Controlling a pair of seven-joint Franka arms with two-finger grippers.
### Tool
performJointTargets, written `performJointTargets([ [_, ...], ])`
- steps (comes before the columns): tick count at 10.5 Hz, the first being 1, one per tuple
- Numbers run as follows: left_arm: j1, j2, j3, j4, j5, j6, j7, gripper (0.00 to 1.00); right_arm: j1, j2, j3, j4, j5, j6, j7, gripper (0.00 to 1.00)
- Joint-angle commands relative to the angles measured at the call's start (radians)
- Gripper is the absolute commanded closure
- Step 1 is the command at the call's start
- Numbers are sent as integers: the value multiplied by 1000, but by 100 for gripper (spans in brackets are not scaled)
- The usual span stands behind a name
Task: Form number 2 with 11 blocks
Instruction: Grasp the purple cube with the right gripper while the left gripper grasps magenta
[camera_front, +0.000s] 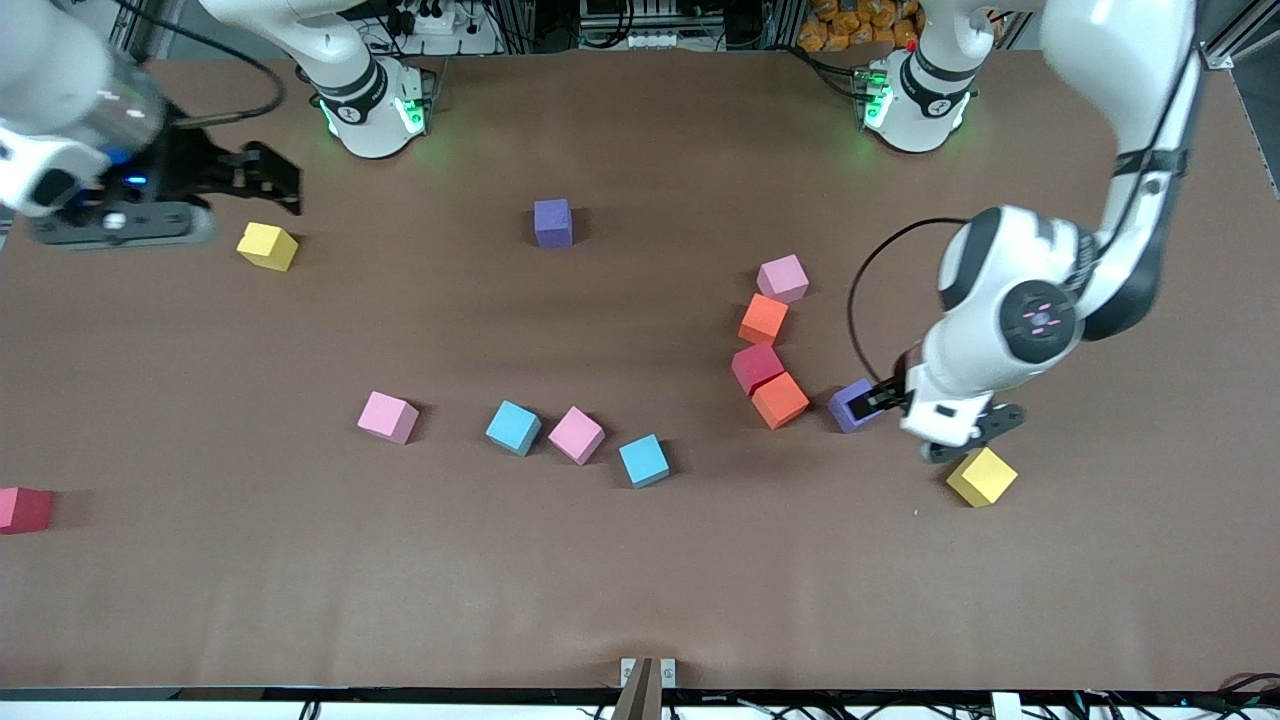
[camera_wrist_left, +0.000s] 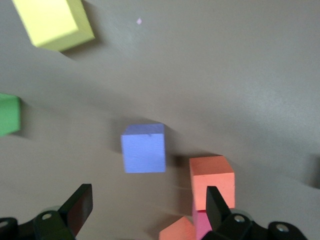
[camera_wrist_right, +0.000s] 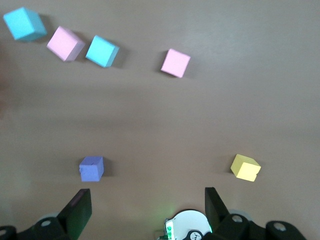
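The blocks lie scattered, and no number 2 is in view. A pink (camera_front: 782, 278), an orange (camera_front: 763, 319), a red (camera_front: 757, 367) and an orange block (camera_front: 779, 399) cluster near a purple block (camera_front: 852, 405) (camera_wrist_left: 144, 148). My left gripper (camera_front: 885, 400) (camera_wrist_left: 147, 210) hangs open beside that purple block with nothing between its fingers. A yellow block (camera_front: 982, 476) sits close by. Pink (camera_front: 388, 416), light blue (camera_front: 513, 427), pink (camera_front: 576, 435) and light blue (camera_front: 643, 460) blocks form a loose row. My right gripper (camera_front: 270, 180) (camera_wrist_right: 147, 207) moves open, high above the table near a yellow block (camera_front: 267, 246).
Another purple block (camera_front: 552, 222) (camera_wrist_right: 91, 168) stands alone near the arm bases. A red block (camera_front: 22, 509) lies at the table's edge at the right arm's end. A green cube (camera_wrist_left: 7, 115) shows only in the left wrist view, under the left arm.
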Motion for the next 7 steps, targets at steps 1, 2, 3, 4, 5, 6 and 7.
performJointTargets([
  [1, -48, 39, 1, 17, 20, 52, -149, 0, 68, -19, -5, -99, 2, 54, 37, 0],
  [2, -77, 57, 2, 17, 20, 67, -204, 0, 95, -19, -6, -147, 2, 92, 79, 0],
  [3, -94, 70, 1, 17, 20, 72, -235, 0, 117, -20, -8, -189, 2, 129, 112, 0],
  [4, -116, 79, 1, 16, 21, 72, -249, 0, 128, -32, -6, -230, 4, 161, 117, 0],
  [5, -139, 93, 1, 16, 20, 72, -252, 0, 148, -45, -6, -277, 4, 207, 117, 0],
  [6, -157, 106, 1, 16, 20, 72, -266, 0, 166, -68, -8, -346, 4, 261, 119, 0],
  [7, -177, 119, 1, 14, 20, 72, -269, 0, 181, -91, -6, -426, 4, 316, 120, 0],
])
